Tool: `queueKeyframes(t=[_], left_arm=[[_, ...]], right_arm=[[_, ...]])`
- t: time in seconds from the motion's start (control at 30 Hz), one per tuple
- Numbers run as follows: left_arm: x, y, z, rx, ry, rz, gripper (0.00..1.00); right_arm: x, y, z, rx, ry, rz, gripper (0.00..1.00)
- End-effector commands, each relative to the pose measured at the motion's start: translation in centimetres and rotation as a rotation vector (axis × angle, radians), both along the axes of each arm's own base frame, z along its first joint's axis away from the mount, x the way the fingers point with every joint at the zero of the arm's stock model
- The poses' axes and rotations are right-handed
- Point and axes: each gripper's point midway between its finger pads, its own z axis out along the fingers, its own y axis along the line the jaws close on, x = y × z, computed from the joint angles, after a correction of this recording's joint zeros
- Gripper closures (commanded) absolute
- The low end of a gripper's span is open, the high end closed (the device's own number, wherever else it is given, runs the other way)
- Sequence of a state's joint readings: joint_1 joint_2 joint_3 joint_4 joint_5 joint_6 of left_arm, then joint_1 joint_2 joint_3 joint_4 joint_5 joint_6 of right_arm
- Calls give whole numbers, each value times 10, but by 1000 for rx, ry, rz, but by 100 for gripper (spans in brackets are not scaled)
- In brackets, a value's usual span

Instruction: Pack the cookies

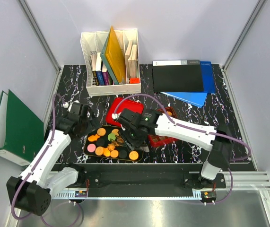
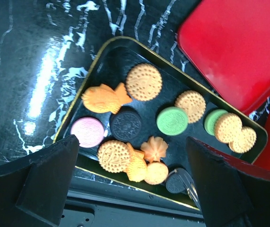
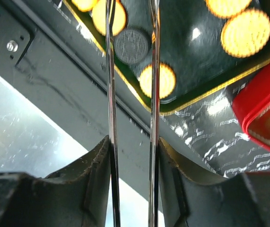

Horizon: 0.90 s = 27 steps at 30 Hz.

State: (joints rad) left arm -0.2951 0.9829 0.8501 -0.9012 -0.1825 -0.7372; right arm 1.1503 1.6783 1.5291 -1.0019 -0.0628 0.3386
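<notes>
Cookies [image 2: 144,82] — round, flower-shaped, orange, green, pink (some black), tongs [image 3: 110,71] above

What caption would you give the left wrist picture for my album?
Open left pincer hovering over a gold-rimmed black tray of assorted cookies, a red lid beside it.

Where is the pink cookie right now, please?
In the left wrist view the pink cookie lies at the black tray's lower-left corner, beside the black cookie and below the fish-shaped orange one.
</notes>
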Motion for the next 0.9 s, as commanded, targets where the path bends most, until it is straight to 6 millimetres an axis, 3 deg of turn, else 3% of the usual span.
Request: queueKeyframes(t=[0.0,0.27,0.43,0.87], left_arm=[[-5,5,3,-7,-17,4,1],[-7,7,11,-13,-51,13,1],[-7,6,9,-14,-42,10,1],[-7,4,5,-14,-31,-2,1]], right_arm=[[20,29,9,53,-101,26,53],[47,42,-6,-20,-200,-5,46],[50,48,-12,-37,-201,6,45],[15,50,-30,-87,-118,74,48]])
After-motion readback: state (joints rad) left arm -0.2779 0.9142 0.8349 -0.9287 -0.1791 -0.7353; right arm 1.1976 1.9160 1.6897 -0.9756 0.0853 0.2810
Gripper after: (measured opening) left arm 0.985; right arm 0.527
